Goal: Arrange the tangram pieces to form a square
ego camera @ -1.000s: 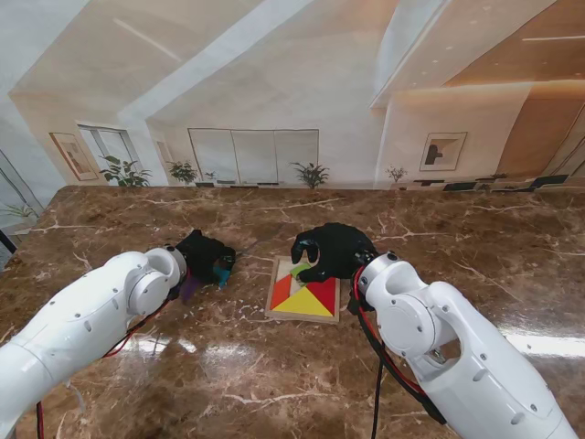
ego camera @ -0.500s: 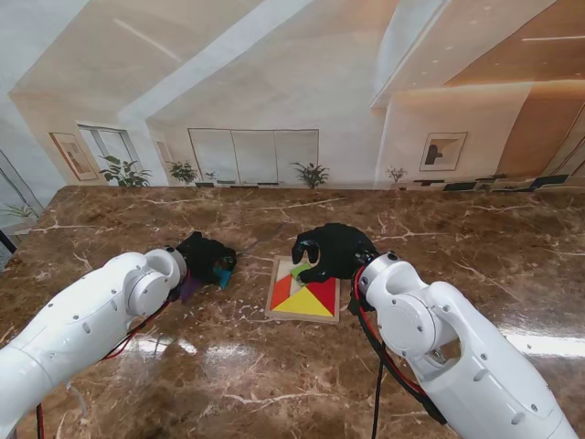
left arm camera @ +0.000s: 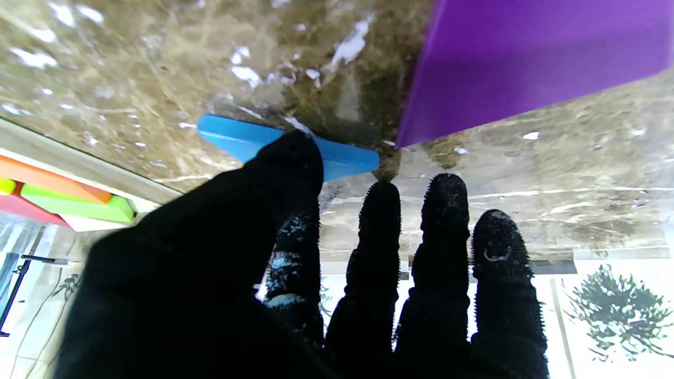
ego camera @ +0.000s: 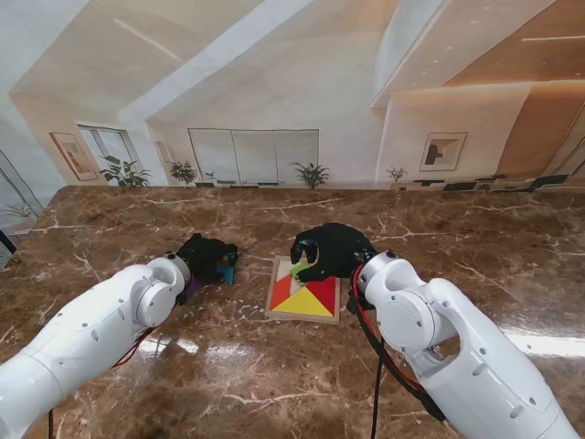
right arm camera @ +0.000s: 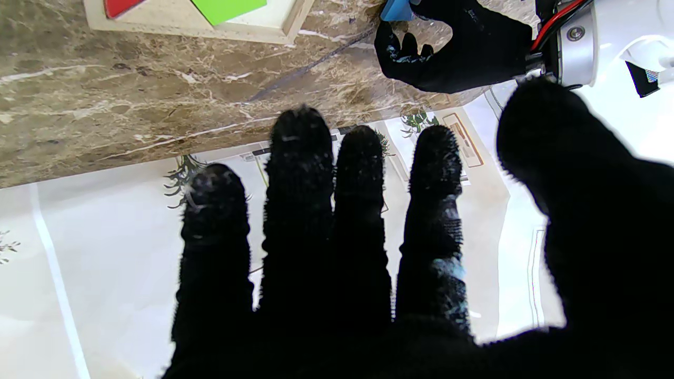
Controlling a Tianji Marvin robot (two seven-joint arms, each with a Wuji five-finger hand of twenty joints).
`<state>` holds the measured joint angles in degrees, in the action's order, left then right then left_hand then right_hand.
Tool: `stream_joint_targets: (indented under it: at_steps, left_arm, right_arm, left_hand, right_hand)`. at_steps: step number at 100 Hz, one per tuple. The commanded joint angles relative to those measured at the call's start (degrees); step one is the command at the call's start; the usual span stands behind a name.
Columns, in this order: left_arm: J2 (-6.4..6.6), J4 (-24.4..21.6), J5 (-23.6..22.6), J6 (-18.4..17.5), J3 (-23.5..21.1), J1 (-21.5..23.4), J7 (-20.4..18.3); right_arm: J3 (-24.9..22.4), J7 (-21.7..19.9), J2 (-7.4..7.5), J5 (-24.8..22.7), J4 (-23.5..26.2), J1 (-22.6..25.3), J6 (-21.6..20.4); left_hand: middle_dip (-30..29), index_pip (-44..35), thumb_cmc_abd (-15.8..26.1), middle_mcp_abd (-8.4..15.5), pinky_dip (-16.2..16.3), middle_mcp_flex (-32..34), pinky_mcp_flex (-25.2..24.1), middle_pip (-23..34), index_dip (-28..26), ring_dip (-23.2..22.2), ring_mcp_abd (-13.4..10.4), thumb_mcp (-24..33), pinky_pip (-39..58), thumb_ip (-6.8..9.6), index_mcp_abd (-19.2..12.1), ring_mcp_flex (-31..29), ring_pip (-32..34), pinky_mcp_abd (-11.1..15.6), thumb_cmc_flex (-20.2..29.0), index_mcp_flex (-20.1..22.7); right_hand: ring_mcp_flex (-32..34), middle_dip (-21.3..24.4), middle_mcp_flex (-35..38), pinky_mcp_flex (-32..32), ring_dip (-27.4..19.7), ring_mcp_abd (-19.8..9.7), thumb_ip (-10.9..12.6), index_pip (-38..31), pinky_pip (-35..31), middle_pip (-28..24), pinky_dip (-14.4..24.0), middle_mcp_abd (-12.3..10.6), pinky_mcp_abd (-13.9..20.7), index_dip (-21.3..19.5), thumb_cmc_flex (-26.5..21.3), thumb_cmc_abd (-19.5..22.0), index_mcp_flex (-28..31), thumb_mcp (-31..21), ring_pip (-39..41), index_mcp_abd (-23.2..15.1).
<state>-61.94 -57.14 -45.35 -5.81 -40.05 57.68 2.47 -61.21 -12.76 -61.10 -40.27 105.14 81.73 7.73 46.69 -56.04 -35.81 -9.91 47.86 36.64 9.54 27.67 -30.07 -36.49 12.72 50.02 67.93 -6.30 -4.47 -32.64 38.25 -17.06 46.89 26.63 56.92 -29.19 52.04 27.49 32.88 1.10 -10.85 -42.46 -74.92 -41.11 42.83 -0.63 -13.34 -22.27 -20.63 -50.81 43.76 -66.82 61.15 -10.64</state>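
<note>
Brown marble table (ego camera: 274, 366): wooden tray (ego camera: 304, 315) w/ red, yellow, green pieces sits centre. Right hand (ego camera: 331, 252) hovers over tray's far edge, fingers spread, holding nothing. Left hand (ego camera: 207, 259) pinches blue piece (left arm camera: 231, 138) w/ thumb; purple piece (left arm camera: 526, 58) just beside.

Stand view looks down from above; both wrist views look closely past the fingertips, sharing the blue piece (left arm camera: 342, 156) beyond them.

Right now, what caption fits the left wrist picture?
Black-gloved left hand pinching the flat blue tangram piece, beside the big purple piece, on brown marble.
</note>
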Motion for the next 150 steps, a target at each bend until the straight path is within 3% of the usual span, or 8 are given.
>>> stream_joint_targets:
  at_steps: [1, 32, 91, 113, 123, 127, 139, 150]
  left_arm:
    - [-0.17, 1.49, -0.17, -0.03, 1.02, 0.79, -0.98]
    - [-0.56, 2.25, 1.13, -1.19, 0.32, 0.97, -0.16]
    - [-1.77, 2.03, 6.76, -2.56, -3.99, 3.18, -0.2]
    - [-1.91, 2.09, 7.2, -2.44, -4.18, 3.24, -0.16]
    - [-2.1, 2.06, 6.57, -2.24, -4.44, 3.31, 1.5]
    - [-2.21, 2.07, 6.22, -2.18, -4.56, 3.28, 2.43]
    - [-1.98, 0.66, 6.08, -2.6, -5.61, 3.32, 1.47]
    - [-1.73, -0.52, 5.73, -3.44, -6.13, 3.33, 0.55]
  right_arm:
    - [0.01, -0.99, -0.08, 0.56, -0.68, -0.03, 0.54]
    - [-0.52, -1.31, 0.0, 0.59, -0.89, 0.48, 0.75]
    - [-1.05, -1.76, 0.11, 0.21, -0.49, 1.09, 1.44]
    - [-1.09, -2.11, 0.18, 0.03, -0.31, 1.13, 1.77]
    - [-1.07, -2.27, 0.21, 0.03, -0.29, 1.09, 1.78]
    - [-1.05, -2.34, 0.22, 0.04, -0.3, 1.05, 1.75]
    - [-1.01, -2.48, 0.24, 0.11, -0.32, 0.98, 1.76]
    - [-1.06, -2.4, 0.22, 0.07, -0.37, 0.99, 1.75]
  left_hand:
    - [6.27, -3.76, -3.0, 0.91, 1.07, 7.42, 0.91, 2.14, -2.7, -1.35, 0.77, -0.04, 2.77, -1.37, -1.03, -1.22, 2.23, -1.98, 3.86, 1.54]
    - [16.36, -8.77, -4.41, 1.56, 0.75, 14.47, 1.68, -1.7, -4.85, -1.45, 1.39, -4.92, 3.27, -0.94, -2.75, -3.84, 3.35, -2.53, 8.45, 3.02]
    - [17.36, -11.19, -5.12, 1.68, -0.22, 22.81, 1.84, -2.82, -4.86, -0.06, 2.58, -5.12, 1.36, -0.55, -5.82, -7.47, 1.56, -4.64, 10.54, 11.71]
    - [17.79, -6.29, -4.1, 0.4, 0.32, 20.84, 0.49, -4.73, 0.54, -0.68, 3.51, -7.31, 1.32, -1.14, -3.78, -6.32, 1.9, -4.91, 7.3, 9.84]
    - [10.38, -1.43, -4.29, -1.42, 2.35, 10.04, -0.89, 3.43, 2.1, -2.39, 3.89, -5.71, 1.29, -2.41, -2.29, -4.45, 3.03, -4.84, 2.67, 7.86]
    - [1.88, 0.5, -4.54, -1.41, 3.35, 6.5, -1.86, 5.45, 1.72, -3.45, 3.72, -4.9, 1.65, -2.82, -2.18, -3.1, 4.09, -4.2, 0.41, 7.22]
    - [0.38, 1.79, -5.41, -1.07, 4.71, 3.71, -3.73, 5.13, 0.73, -5.19, 3.77, -3.55, 2.16, -2.66, -2.23, -0.86, 5.99, -3.5, -2.81, 6.39]
    - [-2.34, 4.43, -5.21, -0.23, 6.26, 1.32, -4.85, 1.76, -1.08, -5.43, 2.97, -0.96, 2.27, -0.64, -2.46, 1.4, 4.96, -2.1, -5.36, 5.28]
  right_hand:
    - [1.45, 0.18, 0.65, 0.05, -0.18, 0.35, 1.45, 0.52, -1.7, 0.19, 0.05, 0.22, -0.64, 0.41, -0.46, 1.0, 1.5, -0.45, 0.41, 0.37]
    - [1.51, 0.17, 0.74, 0.0, -0.18, 0.42, 1.53, 0.76, -1.77, 0.13, 0.05, 0.36, -0.58, 0.53, -0.28, 1.72, 1.17, -0.41, 0.48, 0.5]
    - [1.65, 0.21, 1.06, -0.02, -0.24, 0.56, 1.75, 1.6, -1.98, 0.05, 0.03, 0.47, -0.54, 1.03, -0.03, 3.09, 0.28, -0.33, 0.61, 0.97]
    - [1.75, 0.22, 1.12, 0.02, -0.24, 0.55, 1.8, 1.6, -2.09, 0.0, 0.03, 0.52, -0.54, 1.12, -0.07, 3.39, 0.34, -0.34, 0.72, 1.14]
    - [1.82, 0.23, 1.25, 0.06, -0.26, 0.58, 1.82, 1.57, -2.14, -0.03, 0.02, 0.56, -0.55, 1.14, -0.08, 3.48, 0.42, -0.34, 0.73, 1.19]
    - [1.85, 0.23, 1.28, 0.06, -0.26, 0.56, 1.83, 1.57, -2.15, -0.04, 0.02, 0.61, -0.56, 1.15, -0.08, 3.49, 0.42, -0.35, 0.74, 1.25]
    - [1.84, 0.26, 1.3, 0.06, -0.29, 0.58, 1.85, 1.59, -2.16, 0.0, 0.0, 0.54, -0.63, 1.2, -0.14, 3.55, 0.35, -0.35, 0.72, 1.33]
    - [1.86, 0.27, 1.34, 0.07, -0.3, 0.54, 1.85, 1.59, -2.16, -0.01, -0.02, 0.46, -0.6, 1.22, -0.11, 3.63, 0.31, -0.35, 0.71, 1.33]
